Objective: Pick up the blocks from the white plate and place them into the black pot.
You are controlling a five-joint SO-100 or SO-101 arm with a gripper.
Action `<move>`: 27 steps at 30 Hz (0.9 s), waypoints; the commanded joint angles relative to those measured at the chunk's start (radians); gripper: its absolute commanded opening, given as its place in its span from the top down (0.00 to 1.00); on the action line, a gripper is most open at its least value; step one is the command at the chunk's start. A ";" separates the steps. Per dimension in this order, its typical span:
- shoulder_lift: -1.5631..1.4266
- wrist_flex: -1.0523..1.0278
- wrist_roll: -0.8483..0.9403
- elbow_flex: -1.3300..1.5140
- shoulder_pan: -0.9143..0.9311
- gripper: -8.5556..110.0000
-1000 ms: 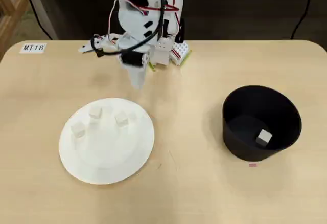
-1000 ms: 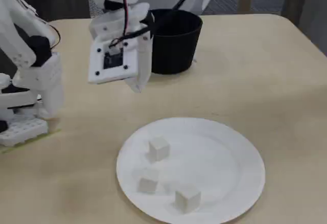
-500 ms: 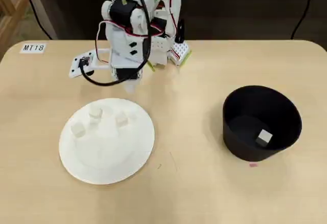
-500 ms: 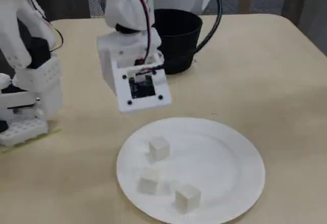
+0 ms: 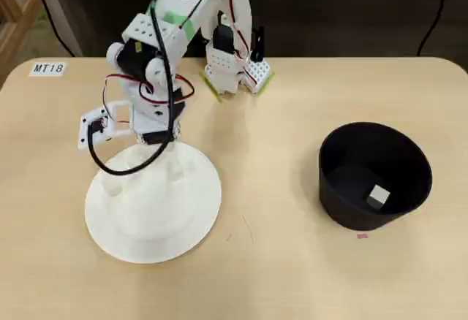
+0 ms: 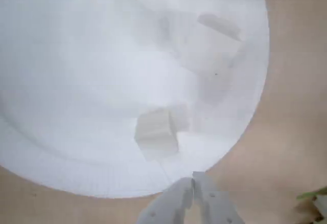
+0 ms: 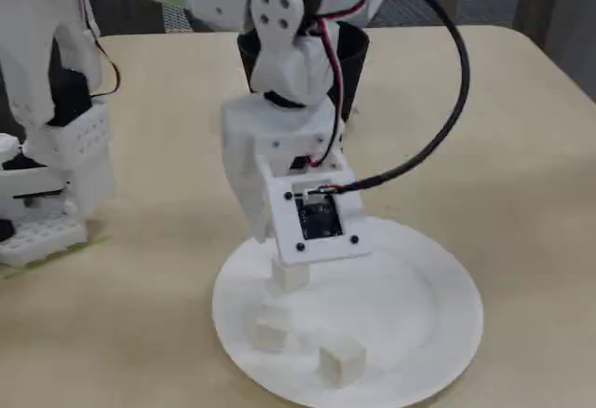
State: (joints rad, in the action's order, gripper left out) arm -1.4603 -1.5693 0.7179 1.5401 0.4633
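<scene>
From the overhead view, my arm reaches down over the upper edge of the white plate (image 5: 157,243), which sits lower left on the tabletop (image 5: 278,188). The black pot (image 5: 344,210) stands well apart at the right, with one block (image 5: 378,196) already inside it. On the plate I can make out two blocks here, one at the left (image 5: 111,185) and one near the middle top (image 5: 175,168); my wrist hides the rest, and my end effector itself is hidden.

In the wrist view, my end effector (image 6: 194,179) enters from the bottom edge, its tips pressed together with nothing between them, just over the plate's rim. The nearest block (image 6: 156,134) lies just above and left of the tips, inside the rim. A second (image 6: 217,35) sits upper right; other pale shapes are too washed out to count.

In the fixed view, three blocks show on the plate: one (image 7: 290,275) directly beneath my wrist, and two (image 7: 270,333) (image 7: 341,361) toward the lower edge. My judgement: I must spread the tips and move forward onto that nearest block.
</scene>
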 commanded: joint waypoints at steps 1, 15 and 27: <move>0.009 -0.003 0.006 -0.055 -0.006 0.95; 0.069 -0.002 0.005 -0.057 0.034 0.71; 0.089 0.002 0.038 -0.054 0.026 0.65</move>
State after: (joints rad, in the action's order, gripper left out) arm -1.3668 -1.5693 0.7455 1.5278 0.4939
